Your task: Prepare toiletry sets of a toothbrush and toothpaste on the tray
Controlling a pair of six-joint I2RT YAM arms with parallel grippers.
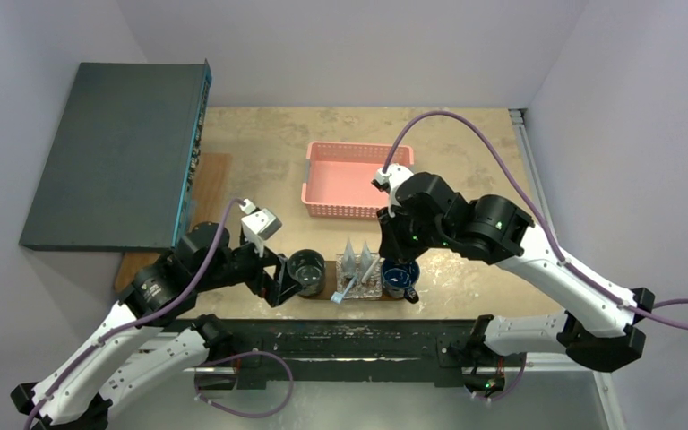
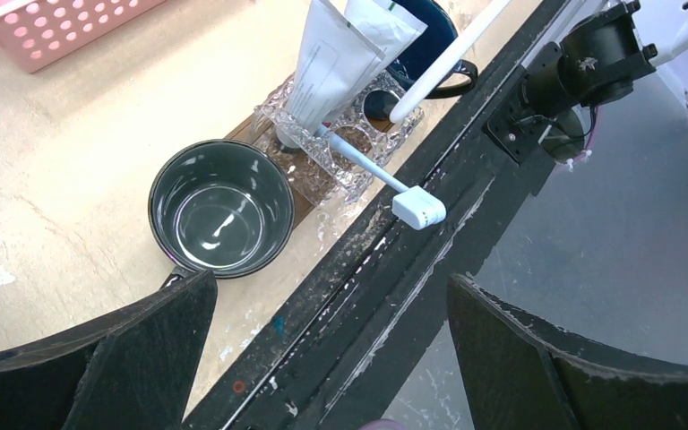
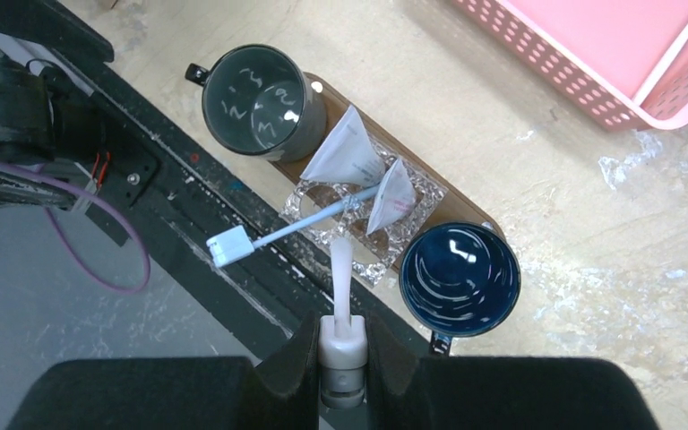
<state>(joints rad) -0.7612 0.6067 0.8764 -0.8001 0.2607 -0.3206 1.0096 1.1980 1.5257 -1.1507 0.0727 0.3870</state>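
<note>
The brown tray (image 1: 330,268) lies at the table's near edge, with a grey mug (image 1: 305,271), a clear holder (image 1: 358,283) and a blue mug (image 1: 400,276) on it. Two toothpaste tubes (image 3: 345,148) (image 3: 392,197) stand in the holder. A pale blue toothbrush (image 3: 296,224) leans out of it over the edge rail. My right gripper (image 3: 342,345) is shut on the head end of a white toothbrush (image 3: 341,269), whose handle reaches down to the holder. My left gripper (image 2: 331,358) is open and empty above the table, next to the grey mug (image 2: 221,208).
A pink lattice basket (image 1: 358,179) stands behind the tray. A dark grey box (image 1: 116,152) fills the left side of the table. The black front rail (image 2: 367,296) runs just below the tray.
</note>
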